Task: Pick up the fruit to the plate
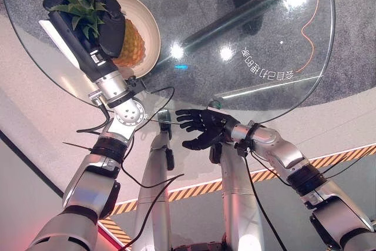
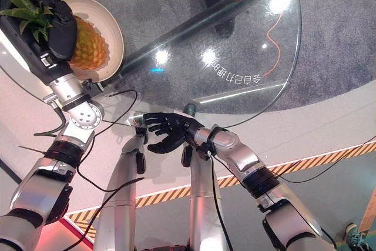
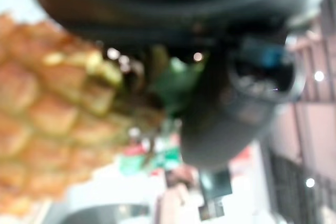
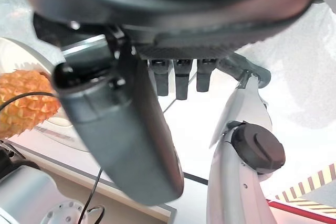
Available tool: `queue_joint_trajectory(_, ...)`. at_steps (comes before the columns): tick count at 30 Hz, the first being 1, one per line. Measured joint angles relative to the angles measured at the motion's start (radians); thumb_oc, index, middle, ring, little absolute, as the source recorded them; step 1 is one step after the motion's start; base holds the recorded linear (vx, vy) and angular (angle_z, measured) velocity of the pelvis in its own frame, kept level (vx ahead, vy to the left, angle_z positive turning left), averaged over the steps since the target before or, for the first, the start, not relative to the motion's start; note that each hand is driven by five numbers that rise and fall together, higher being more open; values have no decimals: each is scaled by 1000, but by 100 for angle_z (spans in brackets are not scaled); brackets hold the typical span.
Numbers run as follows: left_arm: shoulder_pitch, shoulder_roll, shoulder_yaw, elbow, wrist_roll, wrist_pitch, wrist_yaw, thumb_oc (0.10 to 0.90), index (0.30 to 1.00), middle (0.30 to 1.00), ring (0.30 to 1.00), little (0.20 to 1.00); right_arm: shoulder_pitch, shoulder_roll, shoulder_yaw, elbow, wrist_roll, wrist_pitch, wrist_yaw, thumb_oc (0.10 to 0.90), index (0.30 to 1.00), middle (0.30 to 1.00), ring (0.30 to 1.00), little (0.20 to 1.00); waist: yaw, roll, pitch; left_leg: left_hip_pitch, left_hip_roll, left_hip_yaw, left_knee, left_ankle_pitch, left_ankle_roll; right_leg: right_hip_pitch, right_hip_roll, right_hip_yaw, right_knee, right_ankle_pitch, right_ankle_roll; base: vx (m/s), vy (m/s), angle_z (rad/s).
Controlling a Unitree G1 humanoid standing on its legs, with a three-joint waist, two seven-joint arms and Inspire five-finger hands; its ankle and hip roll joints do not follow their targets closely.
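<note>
Gripping pineapple (image 1: pixel 130 44) in left robot hand (image 1: pixel 97 13), over plate (image 1: pixel 150 24).

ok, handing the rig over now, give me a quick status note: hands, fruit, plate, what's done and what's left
Left hand: curled round the pineapple near its leafy crown, holding it over the plate.
Right hand: open, idle near the glass table's near edge, holding nothing.
Done: fruit picked and brought to the plate; whether it rests on it yet, cannot tell.
Left: set it down if needed, release, withdraw the left hand.
</note>
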Motion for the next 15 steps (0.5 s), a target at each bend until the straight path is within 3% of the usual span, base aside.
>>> queue_joint_trajectory(15,-5,1,-1,0,1,1,19,800,900,900,900,900,0,4,0,0,0,-1,0,800,900,900,900,900,0,0,0,4,0,0,-10,4,-3,-1,0,0,0,0,0,-1,-7,0)
